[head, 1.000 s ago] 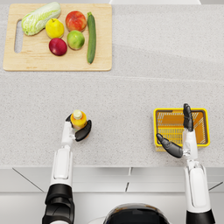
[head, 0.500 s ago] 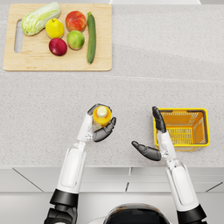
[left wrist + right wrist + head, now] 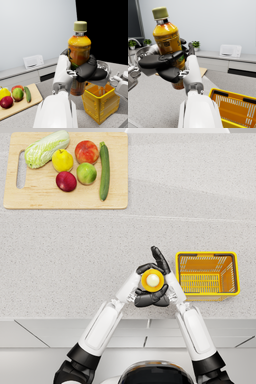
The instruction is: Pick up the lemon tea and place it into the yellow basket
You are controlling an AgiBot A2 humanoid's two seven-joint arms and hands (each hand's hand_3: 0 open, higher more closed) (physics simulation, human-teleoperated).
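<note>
Lemon tea [image 3: 152, 280] stands upright in the air, above the bench [image 3: 165, 218] and just left of the yellow basket [image 3: 207, 274]. Both hands hold it, the left hand [image 3: 145, 295] wrapping its left side and the right hand [image 3: 161, 265] its right side.

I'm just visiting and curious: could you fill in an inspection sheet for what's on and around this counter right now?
Surface: speckled grey counter.
Job's things: lemon tea bottle upright, raised beside the empty yellow basket.
Clutter: cutting board carrying cabbage, lemon, two apples, a green fruit, cucumber.
Hands: left hand and right hand both grip the bottle.
Cables: nothing seen.
Surroundings: microwave, potted plants.
</note>
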